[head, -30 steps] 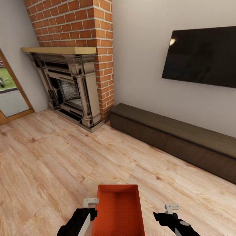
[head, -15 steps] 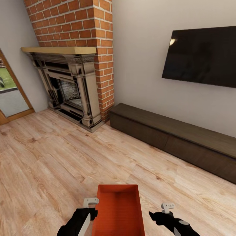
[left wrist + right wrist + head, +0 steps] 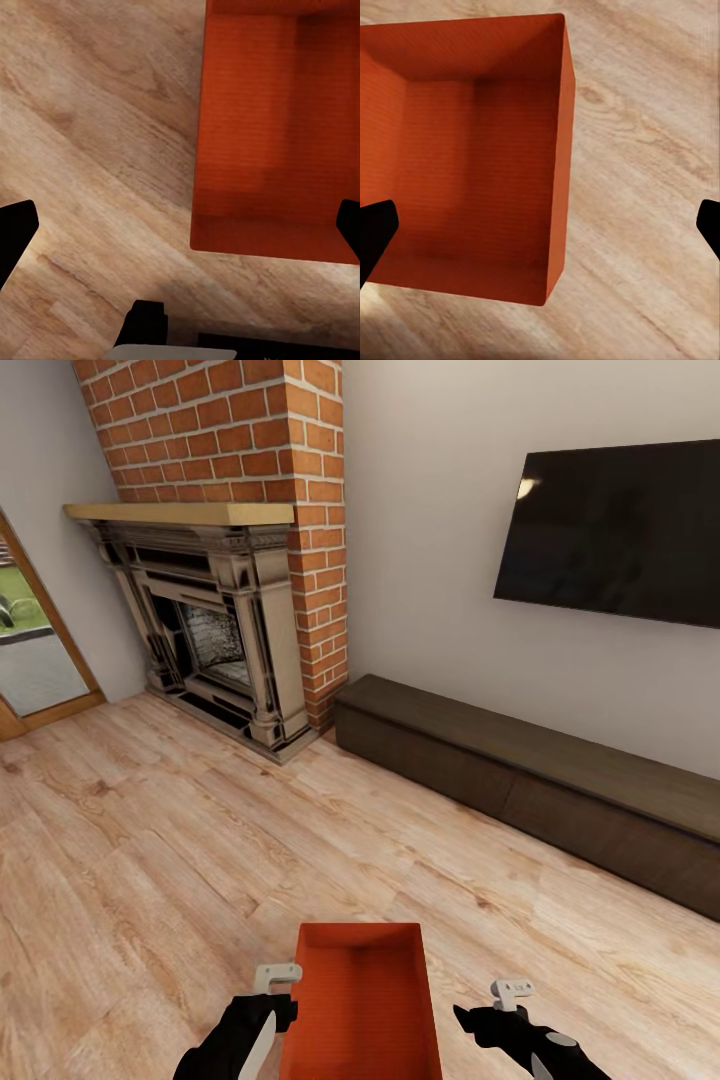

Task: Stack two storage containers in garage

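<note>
Grippers flank the box at the bottom of the head view: the left gripper [image 3: 276, 978] sits just beside its left wall, the right gripper [image 3: 512, 992] stands a little further off on the other side. Both are spread wide and hold nothing. Between them the open orange-red rectangular storage container [image 3: 362, 1005] rests on the light wood plank floor [image 3: 180, 860], its long axis running up the frame, away from the robot. A two-sided squeeze looks likely.

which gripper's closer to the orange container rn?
Left. The left gripper sits right against the storage container, at its left wall; the right gripper hangs off its right side with bare floor between.
</note>
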Controlling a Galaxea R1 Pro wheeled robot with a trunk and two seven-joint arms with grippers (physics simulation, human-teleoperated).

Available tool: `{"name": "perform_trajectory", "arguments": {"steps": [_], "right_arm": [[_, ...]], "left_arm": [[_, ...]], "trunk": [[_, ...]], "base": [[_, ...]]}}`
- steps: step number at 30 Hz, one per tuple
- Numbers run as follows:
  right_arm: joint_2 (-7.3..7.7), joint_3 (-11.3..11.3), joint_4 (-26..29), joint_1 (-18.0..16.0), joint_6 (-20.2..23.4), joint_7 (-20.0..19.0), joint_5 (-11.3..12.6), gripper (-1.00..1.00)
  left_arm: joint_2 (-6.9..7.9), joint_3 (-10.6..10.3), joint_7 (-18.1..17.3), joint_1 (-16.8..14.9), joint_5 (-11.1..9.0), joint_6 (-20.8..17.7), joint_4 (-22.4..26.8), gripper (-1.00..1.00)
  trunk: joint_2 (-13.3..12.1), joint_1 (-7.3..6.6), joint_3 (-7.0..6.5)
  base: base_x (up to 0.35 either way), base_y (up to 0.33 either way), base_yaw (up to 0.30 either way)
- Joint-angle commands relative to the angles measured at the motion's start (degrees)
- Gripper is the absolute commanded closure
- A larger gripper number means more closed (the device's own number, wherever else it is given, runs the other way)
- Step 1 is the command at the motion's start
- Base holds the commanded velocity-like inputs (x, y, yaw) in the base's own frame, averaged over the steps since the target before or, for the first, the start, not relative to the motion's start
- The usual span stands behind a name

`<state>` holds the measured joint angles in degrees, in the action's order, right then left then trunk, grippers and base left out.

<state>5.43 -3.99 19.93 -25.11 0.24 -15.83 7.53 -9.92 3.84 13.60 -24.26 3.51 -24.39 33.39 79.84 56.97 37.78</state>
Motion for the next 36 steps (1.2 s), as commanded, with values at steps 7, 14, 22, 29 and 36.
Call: {"name": "perform_trajectory", "arguments": {"steps": [7,14,22,29,36], "right_arm": [[0.07,-0.41,0.00,-0.03,0.02,0.17,0.56,-1.00],[0.09,-0.41,-0.01,-0.03,0.00,0.18,0.55,-1.00],[0.08,-0.47,-0.02,-0.03,-0.05,0.18,0.55,-1.00],[0.07,-0.49,-0.01,-0.03,-0.04,0.19,0.55,-1.00],[0.06,-0.49,-0.02,-0.03,-0.07,0.25,0.54,-1.00]], "left_arm": [[-0.08,0.29,-0.12,-0.01,0.32,-0.31,0.02,-1.00],[-0.08,0.25,-2.28,-0.02,0.34,0.36,0.03,-1.00],[-0.08,0.06,-2.79,-0.08,0.80,1.30,3.08,-1.00],[-0.08,0.03,-2.80,-0.17,3.04,1.09,3.65,-1.00],[-0.08,0.03,-2.93,-0.22,4.55,1.00,3.55,-1.00]], "trunk": [[0.03,0.00,0.05],[0.03,0.00,0.05],[0.03,0.00,0.05],[0.03,0.00,0.05],[0.03,0.00,0.05]], "base": [[0.000,0.000,0.000],[0.000,0.000,0.000],[0.000,0.000,0.000],[0.000,0.000,0.000],[0.000,0.000,0.000]]}}
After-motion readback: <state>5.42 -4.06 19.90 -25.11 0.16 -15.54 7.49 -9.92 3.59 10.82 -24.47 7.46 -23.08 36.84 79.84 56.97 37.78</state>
